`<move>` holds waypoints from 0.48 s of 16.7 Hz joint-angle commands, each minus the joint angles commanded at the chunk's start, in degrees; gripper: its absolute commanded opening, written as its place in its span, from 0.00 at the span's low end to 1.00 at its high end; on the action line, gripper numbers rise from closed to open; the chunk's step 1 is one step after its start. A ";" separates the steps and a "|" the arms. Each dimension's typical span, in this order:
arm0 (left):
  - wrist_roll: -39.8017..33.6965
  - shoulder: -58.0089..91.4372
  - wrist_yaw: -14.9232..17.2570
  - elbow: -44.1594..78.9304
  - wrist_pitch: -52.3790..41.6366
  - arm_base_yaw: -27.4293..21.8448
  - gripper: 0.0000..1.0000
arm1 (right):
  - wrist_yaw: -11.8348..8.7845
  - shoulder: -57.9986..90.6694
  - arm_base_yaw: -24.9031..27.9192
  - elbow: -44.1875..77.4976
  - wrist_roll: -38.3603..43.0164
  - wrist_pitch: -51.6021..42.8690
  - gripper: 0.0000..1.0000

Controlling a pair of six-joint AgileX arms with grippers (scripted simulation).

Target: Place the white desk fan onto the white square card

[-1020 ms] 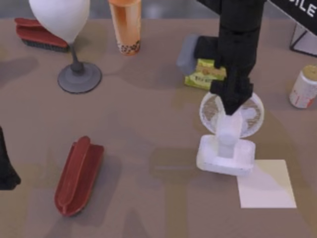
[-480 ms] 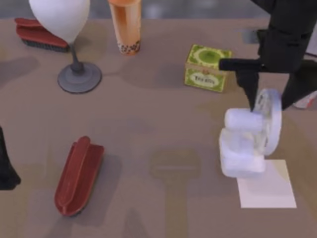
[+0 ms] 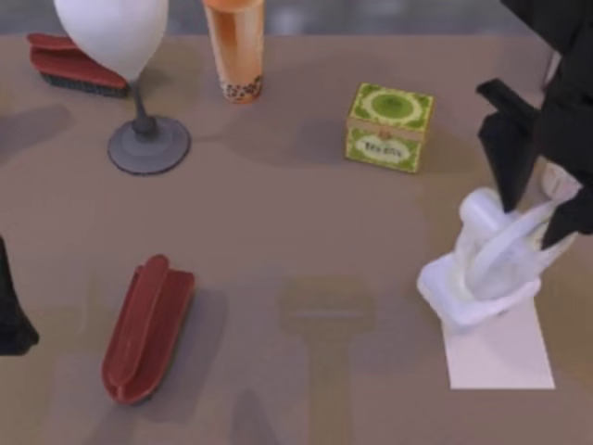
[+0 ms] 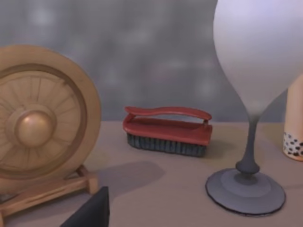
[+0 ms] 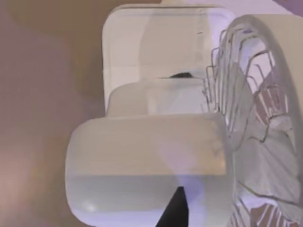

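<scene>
The white desk fan (image 3: 486,269) hangs tilted in my right gripper (image 3: 535,206), which is shut on its motor housing, the black fingers (image 3: 505,167) either side of it. Its rounded base (image 3: 454,292) hovers over the far left corner of the white square card (image 3: 505,357), which lies flat near the table's right front. The right wrist view is filled by the fan's housing (image 5: 147,161), its base (image 5: 161,47) and its grille (image 5: 265,118), with one dark fingertip (image 5: 176,208) against the housing. My left gripper (image 3: 9,315) stays parked at the left edge, open.
A green tea box (image 3: 389,127) stands behind the fan, an orange cup (image 3: 234,46) and a white lamp (image 3: 139,56) farther back left. A red brush (image 3: 74,63) lies at the far left, a dark red stapler (image 3: 146,326) front left. A wooden disc (image 4: 38,127) stands near my left gripper.
My right gripper has lifted the fan off the table and carried it right, toward the card. The fan has turned and tilted on the way. The left arm has not moved.
</scene>
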 joint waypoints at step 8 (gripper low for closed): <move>0.00 0.00 0.00 0.00 0.00 0.00 1.00 | 2.19 -8.11 2.75 -11.30 30.14 3.34 0.00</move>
